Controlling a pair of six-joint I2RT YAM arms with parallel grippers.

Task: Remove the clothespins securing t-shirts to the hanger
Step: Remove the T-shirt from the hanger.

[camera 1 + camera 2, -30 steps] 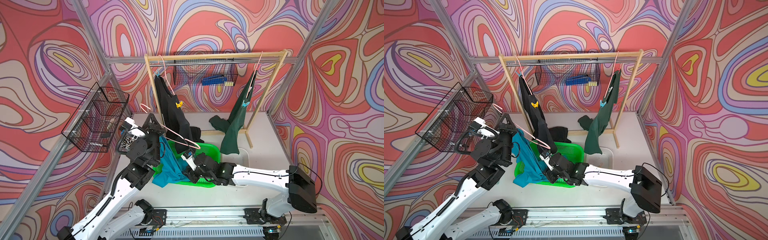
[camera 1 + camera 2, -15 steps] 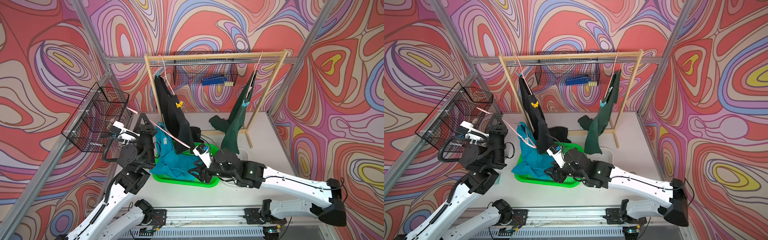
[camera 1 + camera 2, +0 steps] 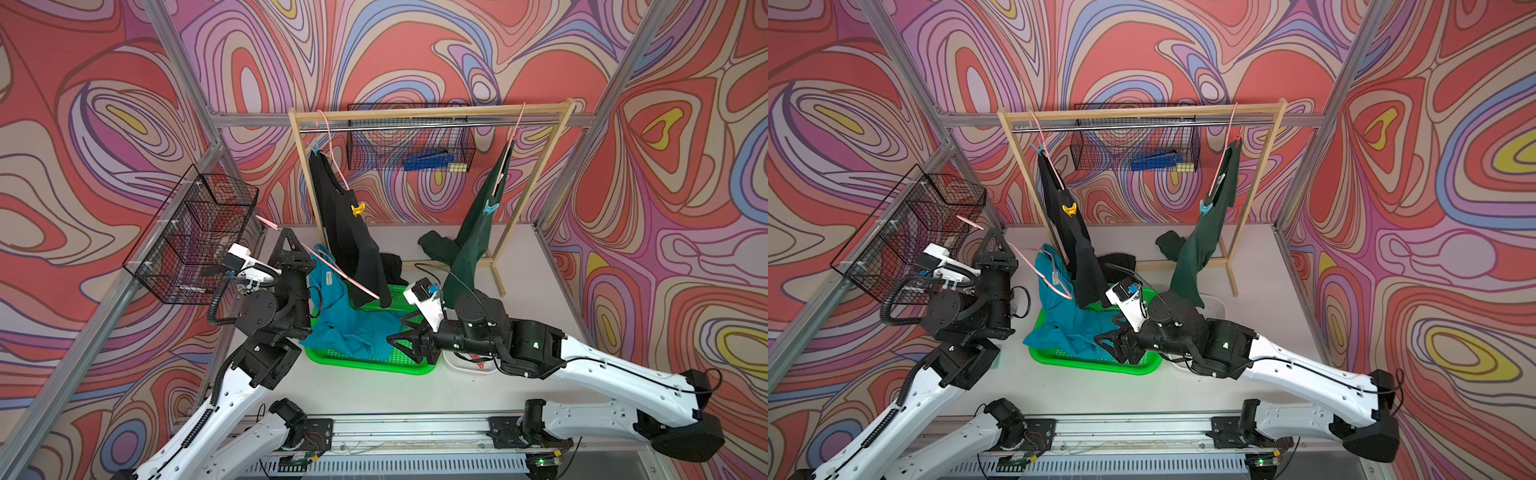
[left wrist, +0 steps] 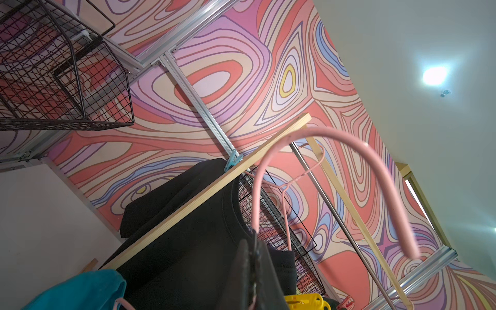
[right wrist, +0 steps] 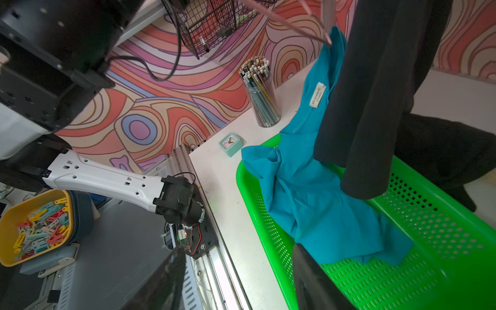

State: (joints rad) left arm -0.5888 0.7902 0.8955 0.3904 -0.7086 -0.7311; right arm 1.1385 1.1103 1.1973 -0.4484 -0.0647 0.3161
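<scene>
Wooden rack (image 3: 432, 113), at the back of the counter (image 3: 374, 395). Black t-shirt (image 3: 349, 232) and dark green t-shirt (image 3: 473, 249): hung steeply from the rack, limp and probably light, lower ends down near the counter. Turquoise t-shirt (image 3: 353, 328): neck caught on one end of a pink hanger (image 4: 322, 132), body slumped in the green basket (image 3: 374, 366); no pin seen on it. Left gripper (image 4: 254, 237): clamped tight on that hanger below its hook. Right gripper (image 3: 400, 332): jaws spread, empty, over the basket's near rim. Clothespins: light blue clothespin (image 3: 314, 147) and yellow clothespin (image 3: 357, 209) on the black shirt, second light blue clothespin (image 3: 490, 206) on the green. Judged stiff, slick, spring-loaded plastic. Pinch the flared tails squarely, since shirt and hanger will likely swing.
</scene>
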